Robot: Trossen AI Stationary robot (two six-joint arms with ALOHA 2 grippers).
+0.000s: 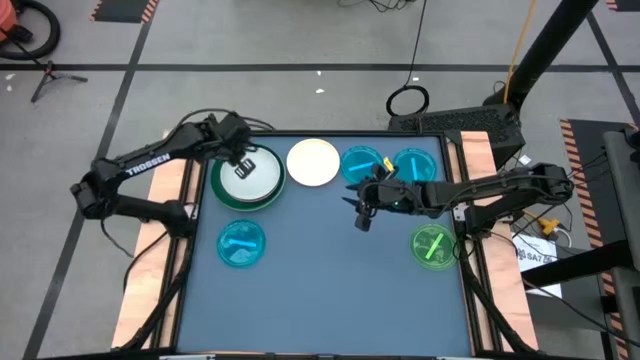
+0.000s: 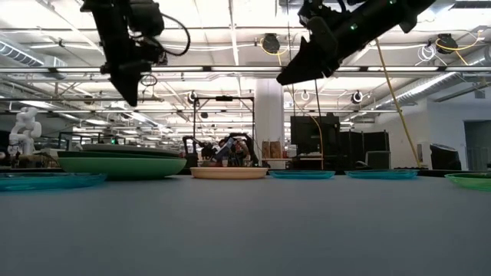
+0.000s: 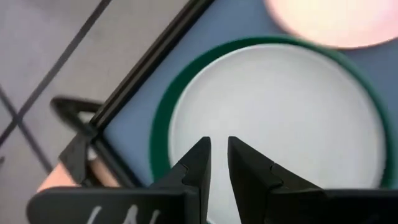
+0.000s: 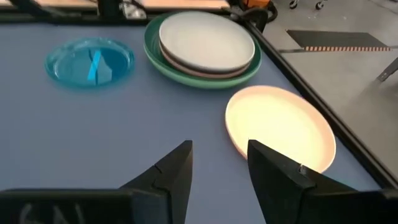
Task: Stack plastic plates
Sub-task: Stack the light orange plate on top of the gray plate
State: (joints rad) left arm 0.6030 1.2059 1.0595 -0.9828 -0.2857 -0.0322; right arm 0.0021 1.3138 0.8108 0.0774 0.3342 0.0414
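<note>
- The right gripper (image 1: 360, 212) is hovering empty with its jaws partly open, near the cream round plastic plate (image 1: 313, 163); it should come down over that rim squarely.
- Beyond it, the left gripper (image 1: 242, 160) is hanging narrowly parted, holding nothing, above the white round plate (image 1: 252, 173) topping the green plate stack (image 1: 222, 192).

A stack of plates (image 1: 249, 180) lies far left on the table (image 1: 330, 290); rightward along the far edge lie three single plates (image 1: 313, 162). Another plate (image 1: 241, 243) lies nearer left, another (image 1: 432, 246) near right.
</note>
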